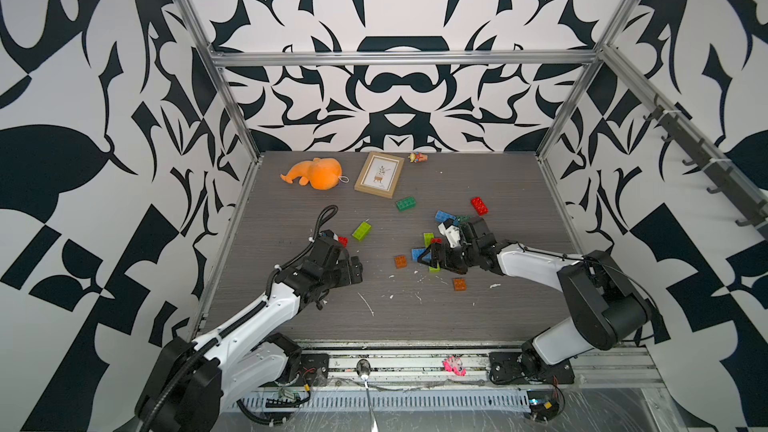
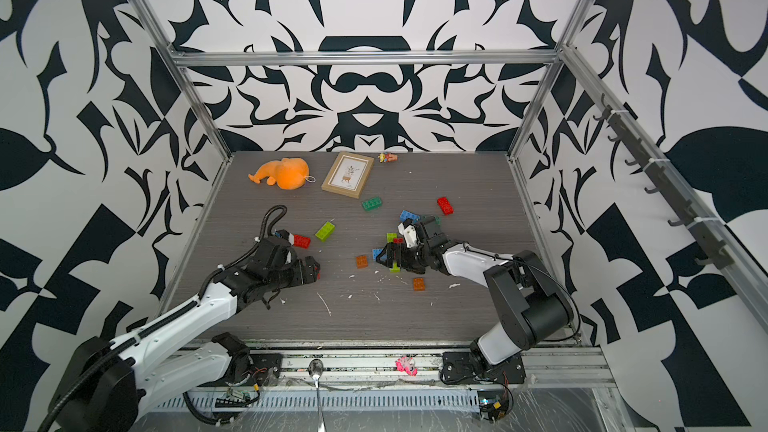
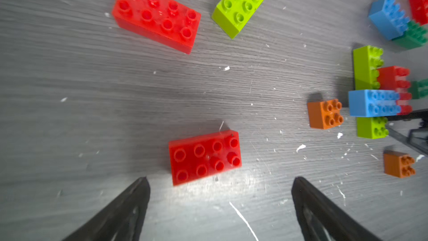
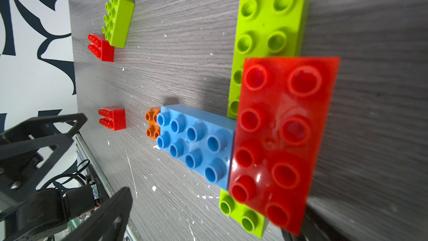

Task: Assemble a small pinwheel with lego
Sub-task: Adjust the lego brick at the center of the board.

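The left gripper [image 3: 221, 178] is released, jaws wide, with a loose red brick [image 3: 205, 157] lying just beyond its tips. The right gripper [image 1: 430, 257] hangs spread over the part-built pinwheel [image 2: 392, 238], centre-right on the table [image 1: 415, 326]: a top red brick [image 4: 282, 140] pressed across a blue brick [image 4: 196, 140] and a lime brick [image 4: 266, 26]. Its visible finger [image 4: 111, 216] stands clear of the blue one; the other is hidden. An orange-brown square [image 1: 400, 261] sits just left of the stack, a second orange-brown square [image 1: 459, 284] nearer, and a dark green brick [image 1: 406, 204] farther back.

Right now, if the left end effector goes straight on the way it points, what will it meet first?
Probably the near red 2x4 brick, lying studs up just ahead of the open left end effector; the depth is unclear.
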{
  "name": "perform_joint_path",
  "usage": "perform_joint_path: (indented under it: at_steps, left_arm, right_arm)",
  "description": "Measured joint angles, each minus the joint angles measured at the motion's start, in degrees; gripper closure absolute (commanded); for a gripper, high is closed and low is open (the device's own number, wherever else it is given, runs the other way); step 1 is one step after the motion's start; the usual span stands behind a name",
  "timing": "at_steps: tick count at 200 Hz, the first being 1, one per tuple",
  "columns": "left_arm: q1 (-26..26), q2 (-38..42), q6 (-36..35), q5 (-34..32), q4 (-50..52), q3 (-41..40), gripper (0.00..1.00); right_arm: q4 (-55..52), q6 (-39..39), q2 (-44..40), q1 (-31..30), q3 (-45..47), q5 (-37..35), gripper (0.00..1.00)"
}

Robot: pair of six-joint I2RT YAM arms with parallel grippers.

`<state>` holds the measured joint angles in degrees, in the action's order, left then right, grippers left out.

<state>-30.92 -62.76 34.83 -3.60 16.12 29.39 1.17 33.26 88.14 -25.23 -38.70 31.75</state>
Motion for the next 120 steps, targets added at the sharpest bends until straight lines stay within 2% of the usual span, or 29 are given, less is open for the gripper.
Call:
perform_joint_path:
  at_steps: [50, 94, 120]
  left_arm:
    - [4.1, -13.8, -4.0, 5.8, -8.7, 2.6, 0.01]
    - [4.3, -15.7, -4.7, 9.1, -12.5, 2.8, 0.03]
    - [4.3, -13.4, -3.6, 10.6, -13.9, 0.4, 0.06]
  right_arm:
    - [-0.3, 0.0, -7.4, 2.6, 2.2, -1.8, 0.01]
    - [-0.5, 0.0, -9.8, 3.1, 2.6, -2.7, 0.01]
    - [-0.9, 0.0, -9.9, 3.1, 2.8, -2.9, 0.01]
